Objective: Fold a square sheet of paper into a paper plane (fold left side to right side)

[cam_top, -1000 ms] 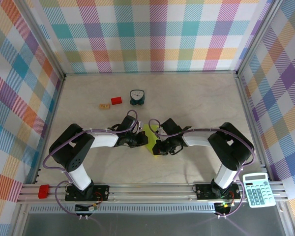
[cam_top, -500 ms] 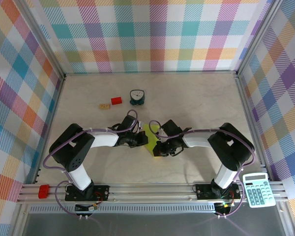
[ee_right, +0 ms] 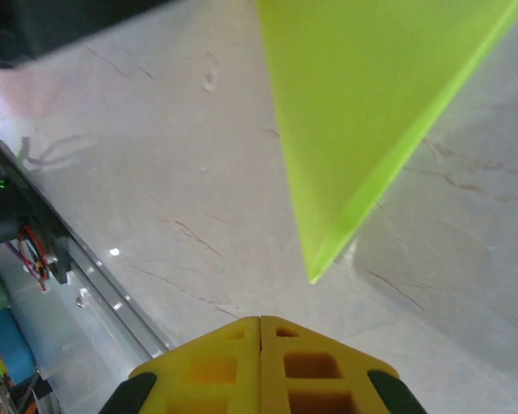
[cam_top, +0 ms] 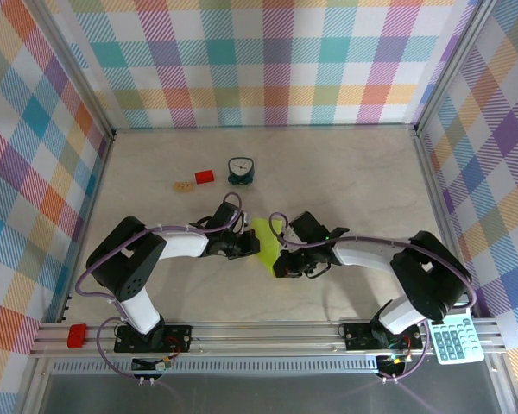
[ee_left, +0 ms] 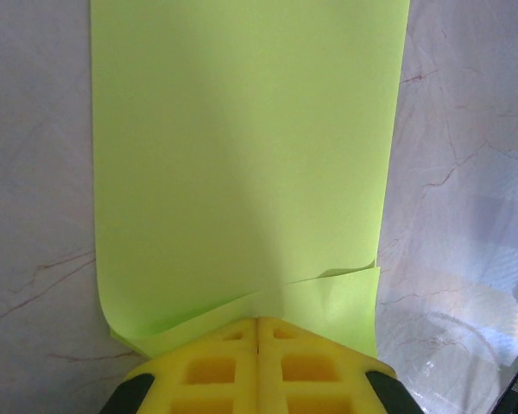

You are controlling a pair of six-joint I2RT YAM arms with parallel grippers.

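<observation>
Sheet (ee_left: 242,155) top cut off | L end effector (ee_left: 258,321) covers near edge

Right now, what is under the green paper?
The paper lies on the pale marble table, with bare stone showing along both its long edges. The patch directly beneath is covered, so anything thin under the sheet cannot be seen.

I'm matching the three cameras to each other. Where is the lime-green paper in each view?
Top external: paper mid-frame, slightly below centre.
Left wrist: paper spans the centre, running off the top edge.
Right wrist: paper upper right, one corner pointing down.
Shared landmark: the pale marbled tabletop under it.
</observation>
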